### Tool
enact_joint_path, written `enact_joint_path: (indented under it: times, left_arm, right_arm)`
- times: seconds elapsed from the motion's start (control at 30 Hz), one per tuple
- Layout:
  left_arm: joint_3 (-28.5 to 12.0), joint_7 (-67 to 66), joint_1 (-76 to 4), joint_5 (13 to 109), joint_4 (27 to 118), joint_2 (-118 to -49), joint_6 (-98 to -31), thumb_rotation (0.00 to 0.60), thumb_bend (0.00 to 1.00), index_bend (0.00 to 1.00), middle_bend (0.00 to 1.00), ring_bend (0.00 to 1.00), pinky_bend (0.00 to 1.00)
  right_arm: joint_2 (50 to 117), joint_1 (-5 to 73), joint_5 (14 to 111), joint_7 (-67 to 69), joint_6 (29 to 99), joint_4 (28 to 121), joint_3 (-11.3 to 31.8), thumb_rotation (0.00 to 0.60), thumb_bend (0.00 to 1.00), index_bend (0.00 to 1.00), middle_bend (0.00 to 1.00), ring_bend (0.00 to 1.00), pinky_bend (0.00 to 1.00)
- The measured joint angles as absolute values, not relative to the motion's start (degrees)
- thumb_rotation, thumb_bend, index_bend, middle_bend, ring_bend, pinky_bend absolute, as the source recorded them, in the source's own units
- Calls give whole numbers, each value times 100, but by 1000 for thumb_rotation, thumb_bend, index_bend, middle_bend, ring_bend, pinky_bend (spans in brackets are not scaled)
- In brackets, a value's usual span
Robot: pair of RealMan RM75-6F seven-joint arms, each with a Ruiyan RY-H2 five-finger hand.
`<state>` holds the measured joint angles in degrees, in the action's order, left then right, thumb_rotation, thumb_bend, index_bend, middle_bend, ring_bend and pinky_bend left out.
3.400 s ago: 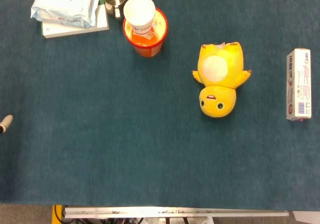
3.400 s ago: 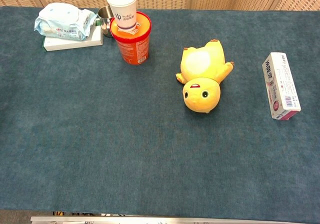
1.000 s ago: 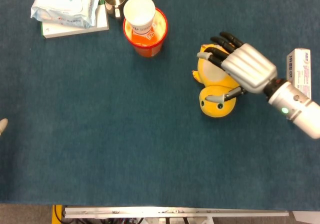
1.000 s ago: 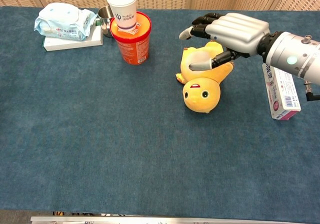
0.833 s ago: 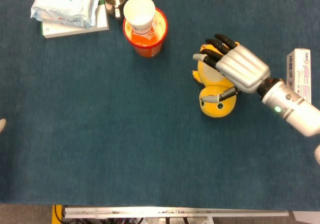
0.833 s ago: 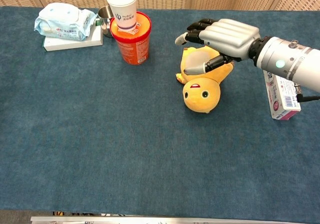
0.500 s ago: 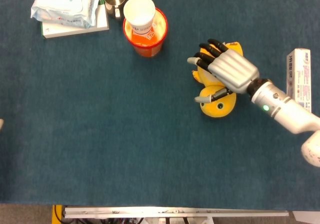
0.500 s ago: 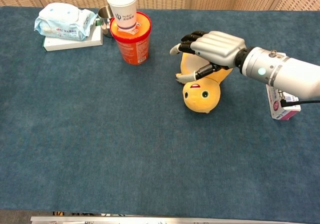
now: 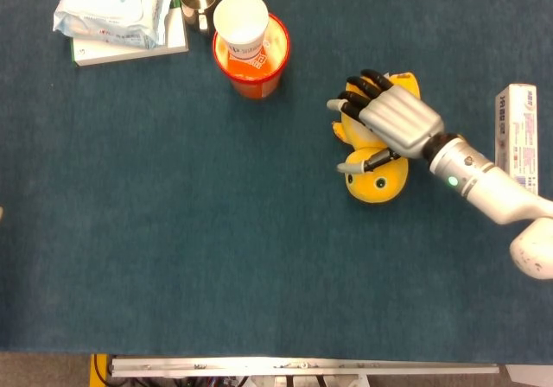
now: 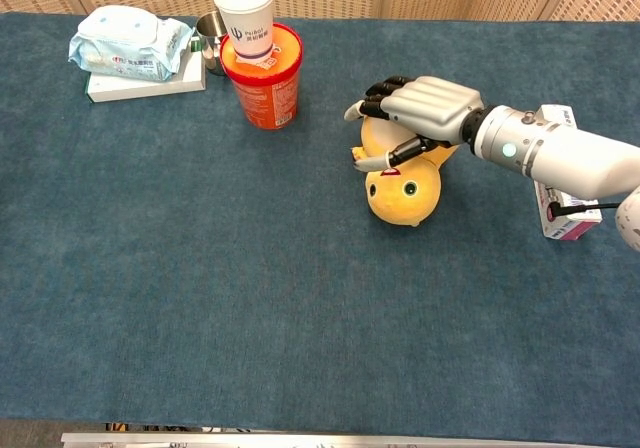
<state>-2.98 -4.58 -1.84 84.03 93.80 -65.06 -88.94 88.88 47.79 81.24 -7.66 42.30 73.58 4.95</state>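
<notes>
While spread, right hand (image 9: pixel 390 121) covers plush toy (image 9: pixel 380 182).

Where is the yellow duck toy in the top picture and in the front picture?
Head view: the yellow plush duck lies right of the middle, head toward the bottom edge, partly covered by the right robot hand.
Chest view: the yellow plush duck lies right of the middle, in the upper half, face toward the camera, under the same hand.
Shared landmark: the orange tub with a white paper cup in it, up and left of the duck.
</notes>
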Motion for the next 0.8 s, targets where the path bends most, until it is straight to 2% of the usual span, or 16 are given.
enact_joint_path:
  times: [0.4, 0.8]
  left_arm:
    - [-305, -413, -166, 8385, 9345, -6508, -8887, 600, 148, 85, 43, 6, 32]
    - [-320, -422, -177, 8395, 9339, -6526, -8874, 600, 148, 85, 43, 6, 32]
  right_arm:
    - [9016, 4806, 8069, -874, 4170, 7065, 359, 35, 0, 168, 179, 0, 0]
    - [8641, 4602, 8054, -976, 4493, 7356, 285, 36, 0, 168, 179, 0, 0]
